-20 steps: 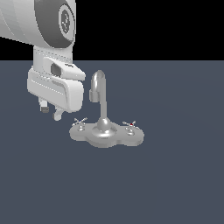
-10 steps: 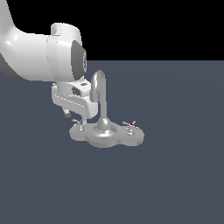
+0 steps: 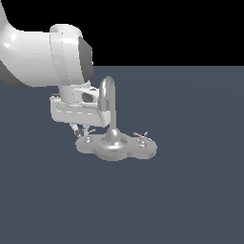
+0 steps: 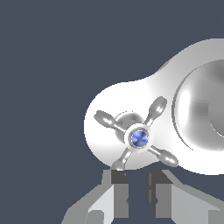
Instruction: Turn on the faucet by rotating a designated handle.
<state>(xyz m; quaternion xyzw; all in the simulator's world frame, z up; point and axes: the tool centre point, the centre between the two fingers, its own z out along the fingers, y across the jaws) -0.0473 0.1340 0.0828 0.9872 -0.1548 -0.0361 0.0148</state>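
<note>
The shiny silver faucet [image 3: 109,102] stands on the dark floor with its tall hooked spout and lobed base [image 3: 125,151]. The handle [image 3: 89,133] is the small cross knob on the lobe at the exterior view's left. In the wrist view this handle [image 4: 139,138] has a blue centre. The other cross knob [image 3: 141,137] has a red centre. My gripper [image 3: 82,129] hangs right over and beside the handle. In the wrist view my gripper [image 4: 137,181] has its jaws a narrow gap apart with nothing between them, and one fingertip [image 4: 119,177] is at the end of a handle arm.
The faucet's round spout foot [image 4: 203,109] rises close beside the handle. The white arm and wrist [image 3: 52,62] fill the exterior view's upper left. A flat dark grey floor [image 3: 190,190] lies all round.
My gripper has moved down and toward the faucet, from above and beside it to right at the handle. The faucet itself has not visibly changed.
</note>
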